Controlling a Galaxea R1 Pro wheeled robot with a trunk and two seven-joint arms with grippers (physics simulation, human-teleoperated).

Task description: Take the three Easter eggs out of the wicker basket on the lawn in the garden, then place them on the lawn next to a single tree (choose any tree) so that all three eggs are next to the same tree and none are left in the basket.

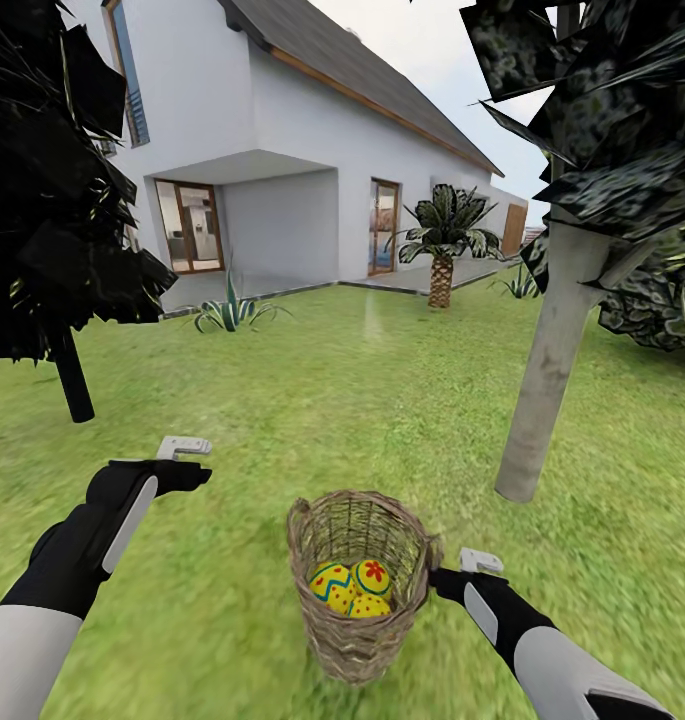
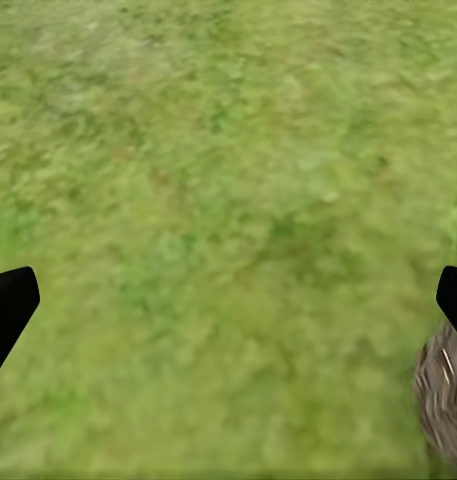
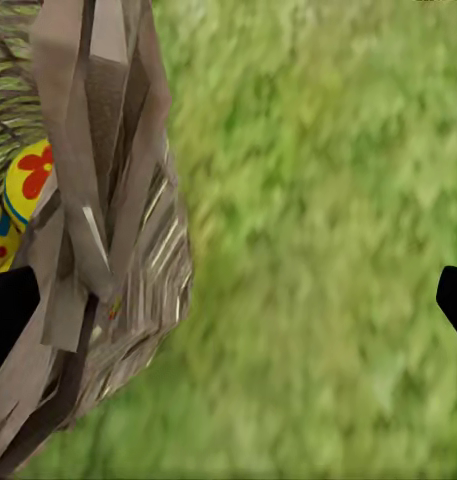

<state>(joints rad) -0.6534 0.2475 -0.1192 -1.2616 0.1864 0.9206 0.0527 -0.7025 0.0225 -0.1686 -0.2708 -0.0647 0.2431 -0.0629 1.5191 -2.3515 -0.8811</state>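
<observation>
Head view shows three eggs [image 1: 350,588] in the basket [image 1: 358,600]; wrist views show both pincers wide.

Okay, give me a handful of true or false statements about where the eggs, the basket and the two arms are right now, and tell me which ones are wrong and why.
1. All three Easter eggs lie inside the wicker basket. True.
2. The left gripper holds an egg. False: its jaws are open and empty over the lawn.
3. The right gripper is close beside the basket's rim. True.
4. The basket has tipped onto its side. False: it stands upright on the grass.
5. The pale grey tree stands beyond the basket, toward the robot's right. True.
6. One egg already lies by the palm. False: no egg lies on the grass there.
</observation>
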